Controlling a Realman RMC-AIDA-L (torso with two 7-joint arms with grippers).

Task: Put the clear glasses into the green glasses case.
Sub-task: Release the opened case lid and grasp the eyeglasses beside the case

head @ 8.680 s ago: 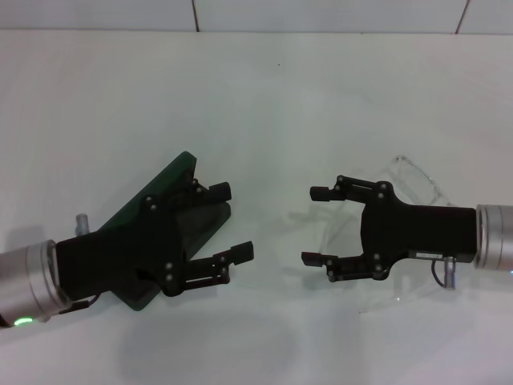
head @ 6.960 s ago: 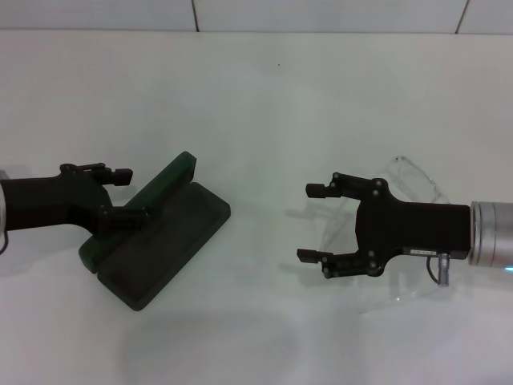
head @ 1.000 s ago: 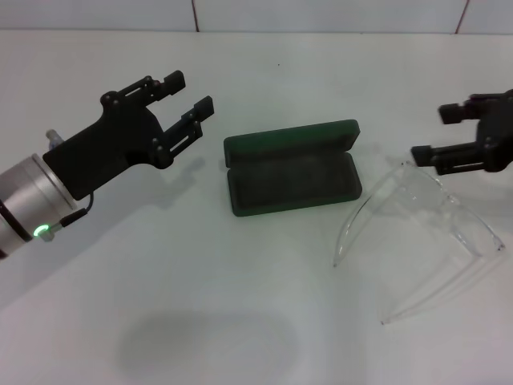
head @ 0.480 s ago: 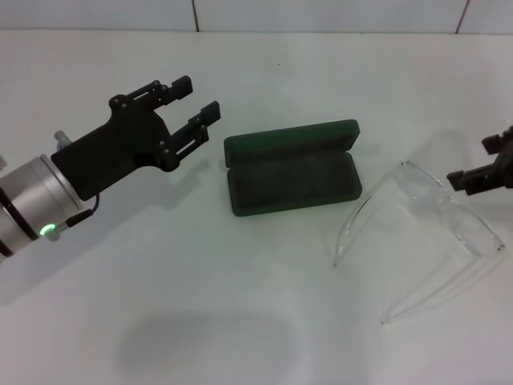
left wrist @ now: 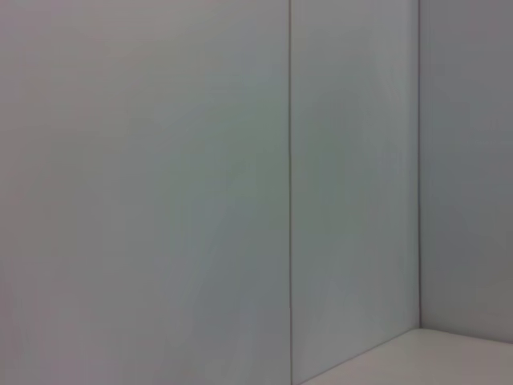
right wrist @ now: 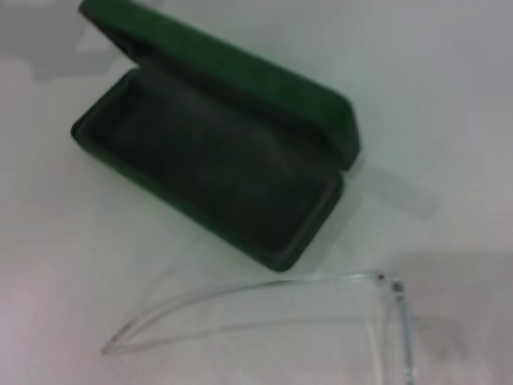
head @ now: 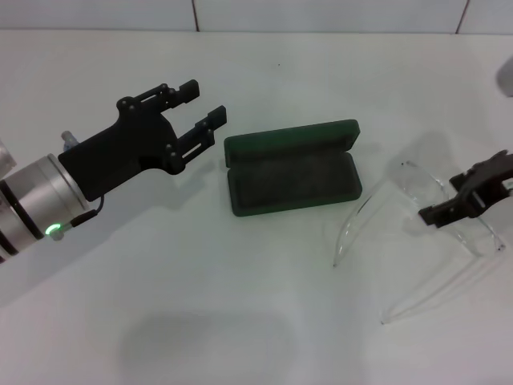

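Note:
The green glasses case (head: 292, 168) lies open at the middle of the table, lid (head: 290, 137) at the far side and dark lining showing; the right wrist view also shows the case (right wrist: 216, 152). To its right the clear glasses (head: 417, 233) rest on the table with arms unfolded, pointing toward the near edge. The clear glasses (right wrist: 264, 309) lie just beside the case in the right wrist view. My right gripper (head: 445, 199) hovers open over the glasses' lens at the right edge. Left of the case, my left gripper (head: 204, 103) is open and holds nothing.
The white table (head: 240, 305) runs to a tiled wall (head: 321, 14) at the back. The left wrist view shows only a pale wall (left wrist: 160, 192) with panel seams.
The case now lies open at the table's middle. The right gripper swung out to the right edge and came down over the glasses' lens. The left gripper edged toward the case.

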